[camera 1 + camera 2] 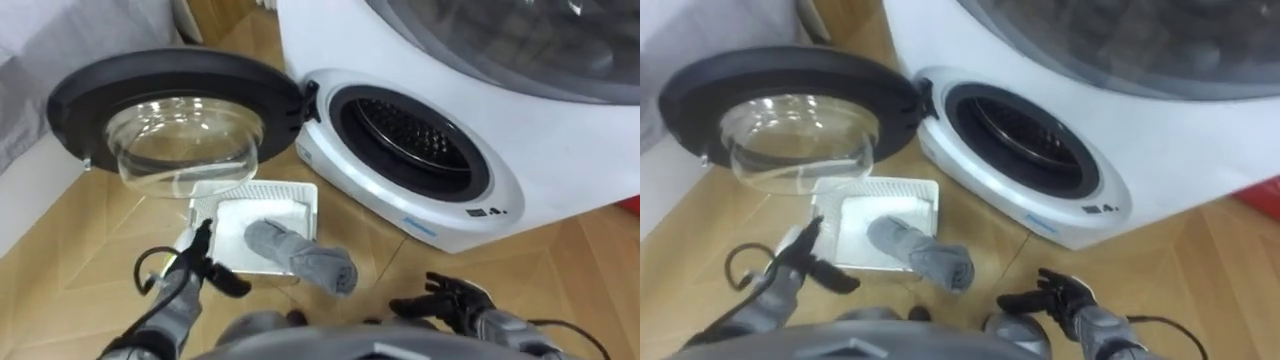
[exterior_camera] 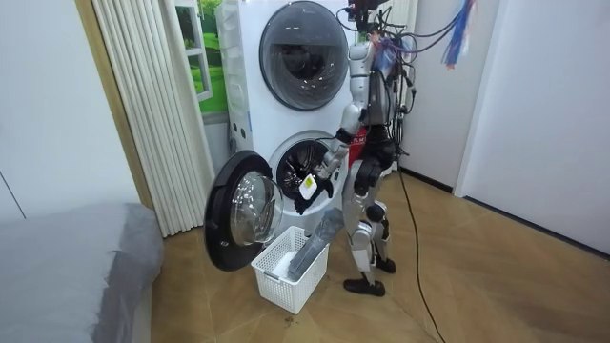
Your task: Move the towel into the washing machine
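Observation:
A rolled grey towel (image 1: 300,255) lies in a white slatted basket (image 1: 300,191) on the wood floor, one end hanging over the basket's near rim. The white washing machine's drum (image 1: 410,135) gapes behind it, its round door (image 1: 180,110) swung wide to the left. My left hand (image 1: 190,275) hovers open at the basket's near left corner, a little short of the towel and holding nothing. My right hand (image 1: 455,300) is low on the right, its fingers spread and empty, in front of the machine's lower panel. In the room view I stand upright facing the drum, the basket (image 2: 291,272) at my feet.
A second machine with a round glass door (image 2: 305,43) is stacked on top of the washer. The open door (image 2: 238,210) blocks the floor left of the basket. A grey bed (image 2: 67,257) and a pleated curtain (image 2: 143,105) fill the room view's left.

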Tool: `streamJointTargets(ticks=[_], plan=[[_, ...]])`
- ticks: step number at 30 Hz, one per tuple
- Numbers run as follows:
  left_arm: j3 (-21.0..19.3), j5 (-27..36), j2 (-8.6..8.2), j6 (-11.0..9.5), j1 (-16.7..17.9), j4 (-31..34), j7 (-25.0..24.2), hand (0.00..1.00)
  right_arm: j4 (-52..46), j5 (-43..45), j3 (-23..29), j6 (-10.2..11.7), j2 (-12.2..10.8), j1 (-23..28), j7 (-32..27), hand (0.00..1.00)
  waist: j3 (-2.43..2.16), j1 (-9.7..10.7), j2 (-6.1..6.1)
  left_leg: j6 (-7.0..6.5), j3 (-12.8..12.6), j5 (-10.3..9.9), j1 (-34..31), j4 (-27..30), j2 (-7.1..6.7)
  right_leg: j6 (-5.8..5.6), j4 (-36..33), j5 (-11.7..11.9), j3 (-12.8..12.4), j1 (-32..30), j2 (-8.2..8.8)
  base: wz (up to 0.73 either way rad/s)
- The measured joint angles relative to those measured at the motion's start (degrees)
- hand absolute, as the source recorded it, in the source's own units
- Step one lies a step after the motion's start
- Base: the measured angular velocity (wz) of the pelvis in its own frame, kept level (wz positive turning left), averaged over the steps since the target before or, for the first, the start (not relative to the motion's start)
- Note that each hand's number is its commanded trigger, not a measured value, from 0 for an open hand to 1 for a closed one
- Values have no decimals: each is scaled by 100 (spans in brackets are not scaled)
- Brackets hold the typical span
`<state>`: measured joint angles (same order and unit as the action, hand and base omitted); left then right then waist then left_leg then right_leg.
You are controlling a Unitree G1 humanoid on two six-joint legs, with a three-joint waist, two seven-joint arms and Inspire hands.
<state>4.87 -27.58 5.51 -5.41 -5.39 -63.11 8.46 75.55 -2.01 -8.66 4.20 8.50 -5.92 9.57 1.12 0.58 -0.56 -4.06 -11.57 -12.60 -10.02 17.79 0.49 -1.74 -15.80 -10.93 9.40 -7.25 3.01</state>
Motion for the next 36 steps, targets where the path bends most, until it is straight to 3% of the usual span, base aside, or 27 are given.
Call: streamJointTargets(ticks=[3, 5, 9, 12, 14, 21, 25, 26, 36], plan=[[327, -26, -45, -109, -490, -336, 24, 0, 44, 15, -192, 2, -24, -259, -13, 0, 58, 122, -31, -1, 44, 0, -380, 207, 17, 26, -161, -13, -29, -369, 7, -3], [478, -141, -109, -213, -753, -581, 106, 0, 94, -6, -377, 2, -47, -454, -30, 0, 142, 111, -61, -17, 58, 9, -561, 227, 3, 46, -276, -18, -139, -614, 1, -20], [731, -145, -76, -222, -1143, -850, 142, 0, 87, -8, -615, -4, -142, -710, -134, 0, 195, 219, -55, -44, 51, 22, -1188, 506, 51, 89, -676, -42, -153, -1307, 12, -5], [987, -225, -81, -221, -1430, -929, 240, 0, 30, -12, -819, -4, -153, -918, -190, 0, 267, 248, -51, -47, 38, 23, -1629, 754, 83, 147, -995, -78, -203, -1796, 20, -4], [1122, -242, -77, -223, -1719, -977, 341, 0, -21, -22, -893, -2, -154, -1069, -275, 0, 352, 263, -47, -62, 36, 33, -2006, 930, 92, 203, -1240, -115, -210, -2205, 44, 0], [1547, -431, -71, -220, -2103, -1005, 705, 0, -306, -275, -1375, 0, -172, -1310, -393, 0, 373, 379, -41, -63, 20, 33, -2962, 1406, 186, 296, -1714, -162, -197, -3192, 86, -1], [1887, -712, -45, -235, -2414, -1000, 815, 0, -447, -366, -1603, 0, -173, -1476, -395, 0, 405, 439, -29, -65, 1, 31, -3437, 1605, 223, 338, -1935, -168, -254, -3696, 96, -3], [1971, -738, -7, -236, -2533, -1000, 880, 0, -480, -367, -1618, 2, -182, -1538, -394, 0, 436, 455, 3, -68, -33, 33, -3581, 1666, 230, 342, -2043, -170, -295, -3877, 100, -7], [2235, -1113, 56, -271, -3085, -980, 1464, 0, -903, -490, -1738, 9, -236, -1905, -568, 0, 495, 581, 57, -119, -63, -27, -4802, 2307, 316, 453, -2814, -296, -310, -5127, 154, 2]])
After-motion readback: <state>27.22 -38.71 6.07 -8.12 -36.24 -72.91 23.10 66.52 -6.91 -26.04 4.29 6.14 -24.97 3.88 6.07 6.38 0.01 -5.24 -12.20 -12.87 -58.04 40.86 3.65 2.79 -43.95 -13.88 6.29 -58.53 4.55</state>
